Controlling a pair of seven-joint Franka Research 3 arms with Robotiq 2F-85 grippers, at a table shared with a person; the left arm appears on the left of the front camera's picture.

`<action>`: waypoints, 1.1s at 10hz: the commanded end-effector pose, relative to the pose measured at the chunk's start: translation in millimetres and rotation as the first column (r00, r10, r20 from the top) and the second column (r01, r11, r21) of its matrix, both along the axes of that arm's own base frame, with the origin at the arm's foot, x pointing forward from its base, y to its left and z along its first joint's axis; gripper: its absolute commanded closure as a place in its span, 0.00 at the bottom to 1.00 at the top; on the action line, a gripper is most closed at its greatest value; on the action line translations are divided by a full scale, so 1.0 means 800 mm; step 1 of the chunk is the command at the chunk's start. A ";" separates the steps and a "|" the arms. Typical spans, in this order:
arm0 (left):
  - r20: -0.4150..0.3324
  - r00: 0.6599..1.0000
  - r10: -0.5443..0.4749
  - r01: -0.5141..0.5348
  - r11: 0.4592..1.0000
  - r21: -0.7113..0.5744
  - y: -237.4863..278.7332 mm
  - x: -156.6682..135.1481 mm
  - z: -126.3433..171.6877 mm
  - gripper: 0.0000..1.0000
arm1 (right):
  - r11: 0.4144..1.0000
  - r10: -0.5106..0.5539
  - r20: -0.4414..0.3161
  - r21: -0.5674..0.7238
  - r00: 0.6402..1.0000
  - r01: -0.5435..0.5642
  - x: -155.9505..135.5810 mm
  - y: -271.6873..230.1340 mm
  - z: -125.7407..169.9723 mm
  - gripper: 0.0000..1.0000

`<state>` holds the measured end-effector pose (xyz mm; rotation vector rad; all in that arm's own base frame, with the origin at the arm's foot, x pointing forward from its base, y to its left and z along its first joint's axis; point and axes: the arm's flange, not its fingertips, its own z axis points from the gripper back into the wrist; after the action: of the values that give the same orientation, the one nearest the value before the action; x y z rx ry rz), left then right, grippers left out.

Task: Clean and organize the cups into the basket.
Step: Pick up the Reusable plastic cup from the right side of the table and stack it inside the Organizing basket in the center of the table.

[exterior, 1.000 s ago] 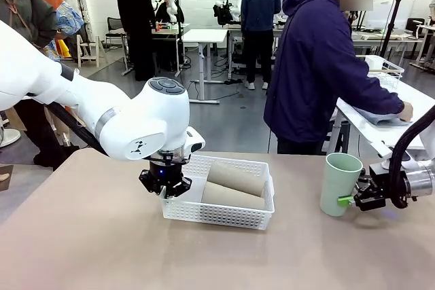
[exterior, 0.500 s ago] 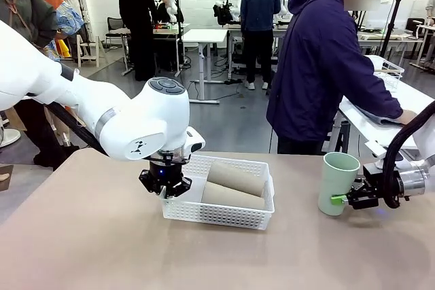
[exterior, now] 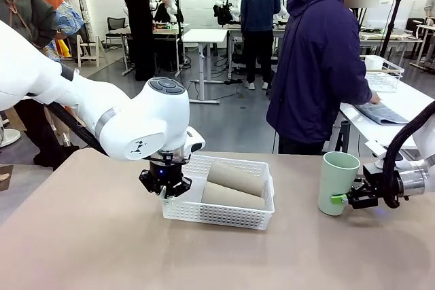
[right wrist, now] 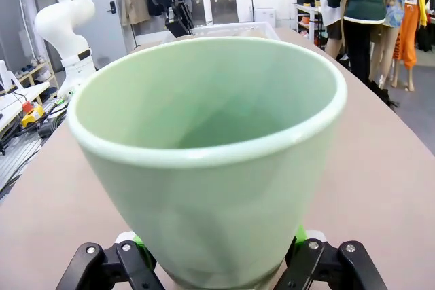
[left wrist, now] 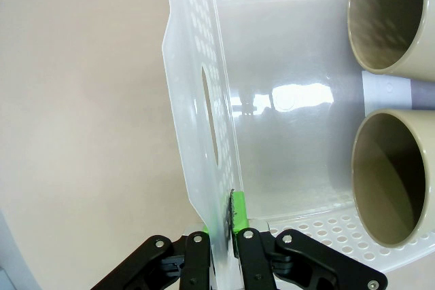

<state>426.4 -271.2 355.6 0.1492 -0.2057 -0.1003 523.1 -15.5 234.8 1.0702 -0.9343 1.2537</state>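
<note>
My left claw (left wrist: 222, 219): clamping the wall of the white perforated plastic basket (left wrist: 204, 134). My right claw (exterior: 343, 199): bracketing the pale mint tapered cup (exterior: 338, 180), standing on the counter (exterior: 102, 249); grip untellable. Likely risk: low hold tipping it.

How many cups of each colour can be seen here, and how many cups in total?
Tan-brown cups: 2, lying in the white basket
Mint green cup: 1, standing upright outside the basket
Total: 3 cups
</note>
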 end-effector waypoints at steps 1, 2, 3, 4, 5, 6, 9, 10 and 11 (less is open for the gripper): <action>0.001 1.000 -0.006 0.006 1.000 0.010 -0.001 -0.003 -0.003 1.00 | 1.000 0.004 -0.104 0.013 0.995 -0.003 -0.027 0.001 0.049 0.74; 0.001 1.000 -0.006 0.006 1.000 0.010 -0.001 -0.003 -0.003 1.00 | 1.000 0.000 -0.183 -0.011 0.983 -0.002 -0.053 -0.005 0.123 0.74; 0.001 1.000 -0.006 0.006 1.000 0.010 -0.001 -0.003 -0.003 1.00 | 1.000 -0.030 -0.191 -0.009 0.981 0.029 -0.075 -0.014 0.189 0.74; 0.001 1.000 -0.006 0.006 1.000 0.010 -0.001 -0.003 -0.003 1.00 | 0.998 -0.059 -0.167 -0.003 0.984 0.059 -0.091 -0.021 0.244 0.74; 0.001 1.000 -0.006 0.006 1.000 0.010 -0.001 -0.003 -0.003 1.00 | 0.997 -0.074 -0.161 -0.011 0.984 0.073 -0.105 -0.024 0.284 0.74; 0.001 1.000 -0.006 0.006 1.000 0.010 -0.001 -0.003 -0.003 1.00 | 0.996 -0.087 -0.142 -0.018 0.986 0.085 -0.118 -0.023 0.312 0.74; 0.001 1.000 -0.006 0.006 1.000 0.010 -0.001 -0.003 -0.003 1.00 | 0.996 -0.088 -0.122 -0.011 0.989 0.087 -0.125 -0.026 0.345 0.74; 0.001 1.000 -0.006 0.006 1.000 0.010 -0.001 -0.003 -0.003 1.00 | 0.996 -0.088 -0.122 -0.011 0.989 0.087 -0.125 -0.026 0.345 0.74; 0.001 1.000 -0.006 0.006 1.000 0.010 -0.001 -0.003 -0.003 1.00 | 0.996 -0.088 -0.122 -0.011 0.989 0.087 -0.125 -0.026 0.345 0.74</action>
<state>426.4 -271.2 355.4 0.1492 -0.2054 -0.1002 420.6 -35.7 510.3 1.0618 -0.8713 1.0891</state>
